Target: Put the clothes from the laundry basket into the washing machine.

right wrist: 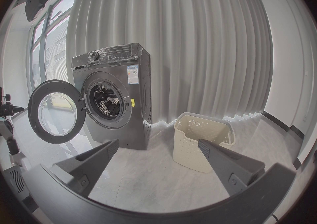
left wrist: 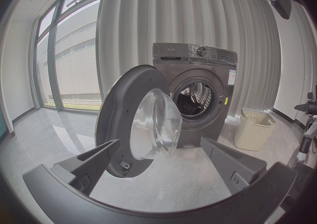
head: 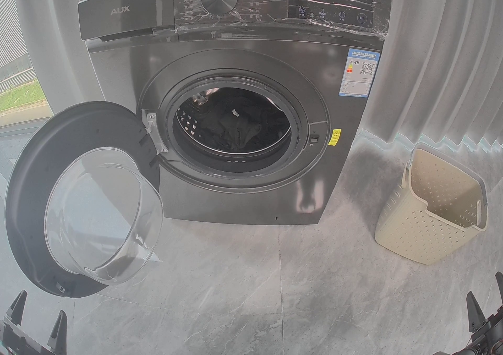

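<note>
I have the washing machine (head: 123, 75) straight ahead on the grey tiled floor (head: 251, 288), its back to a pale pleated curtain (head: 445, 47). Its round door (head: 31, 188) is swung fully open to my left on its hinge, the clear bowl of the window facing me. Dark clothes (head: 236, 125) lie piled inside the drum, toward its back; from the right wrist camera I can also make out the drum's shiny holed wall beside them. The laundry basket (head: 419, 233), cream and perforated, stands upright on the floor to the right of the machine, near its front right corner but not touching it, with its holed inner walls in plain sight.

The left gripper (head: 39, 314) is held in the air well above the floor in front of the open door, fingers spread wide and gripping nothing. The right gripper (head: 485, 293) is held in the air on the other side, on my side of the basket and well apart from it, likewise spread and holding nothing.
</note>
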Motion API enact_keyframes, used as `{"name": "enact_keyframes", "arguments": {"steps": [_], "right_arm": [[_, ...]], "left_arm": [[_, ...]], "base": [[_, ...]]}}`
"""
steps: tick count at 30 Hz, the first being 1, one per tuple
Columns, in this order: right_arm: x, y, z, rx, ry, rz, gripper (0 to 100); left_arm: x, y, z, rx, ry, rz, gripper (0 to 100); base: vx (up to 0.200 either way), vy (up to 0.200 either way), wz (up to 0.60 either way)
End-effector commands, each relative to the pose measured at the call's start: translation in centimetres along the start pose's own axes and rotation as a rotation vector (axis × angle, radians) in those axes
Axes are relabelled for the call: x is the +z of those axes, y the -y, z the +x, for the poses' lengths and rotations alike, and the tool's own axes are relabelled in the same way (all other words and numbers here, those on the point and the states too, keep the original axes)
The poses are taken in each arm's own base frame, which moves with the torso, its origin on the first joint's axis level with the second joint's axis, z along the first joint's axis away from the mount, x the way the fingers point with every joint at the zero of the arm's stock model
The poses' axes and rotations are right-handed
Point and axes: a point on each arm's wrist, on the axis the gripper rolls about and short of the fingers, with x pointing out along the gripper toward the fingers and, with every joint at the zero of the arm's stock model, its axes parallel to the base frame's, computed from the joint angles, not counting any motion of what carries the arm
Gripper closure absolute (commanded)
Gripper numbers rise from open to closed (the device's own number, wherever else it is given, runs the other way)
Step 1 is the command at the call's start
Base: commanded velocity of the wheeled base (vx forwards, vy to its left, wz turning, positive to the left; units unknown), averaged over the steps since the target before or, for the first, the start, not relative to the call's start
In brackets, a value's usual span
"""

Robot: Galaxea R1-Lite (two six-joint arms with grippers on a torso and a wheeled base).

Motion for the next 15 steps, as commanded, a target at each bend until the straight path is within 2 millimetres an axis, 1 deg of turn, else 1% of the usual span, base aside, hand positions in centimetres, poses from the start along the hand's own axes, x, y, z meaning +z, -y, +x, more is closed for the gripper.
{"name": "enact_keyframes", "arguments": {"steps": [1, 2, 11, 15], "right_arm": [[-0.48, 0.00, 0.14, 0.000, -0.019, -0.001, 0], [-0.49, 0.00, 0.13, 0.001, -0.018, -0.001, 0], [-0.49, 0.00, 0.13, 0.001, -0.018, -0.001, 0], [-0.49, 0.00, 0.13, 0.001, -0.018, -0.001, 0]], "left_arm": [[-0.47, -0.01, 0.03, 0.005, -0.004, -0.002, 0], [-0.47, -0.01, 0.03, 0.005, -0.004, -0.003, 0], [-0.47, -0.01, 0.03, 0.006, -0.004, -0.017, 0], [-0.47, -0.01, 0.03, 0.005, -0.004, -0.017, 0]], "base": [[0.000, 0.000, 0.00], [0.000, 0.000, 0.00], [0.000, 0.200, 0.00], [0.000, 0.000, 0.00]]}}
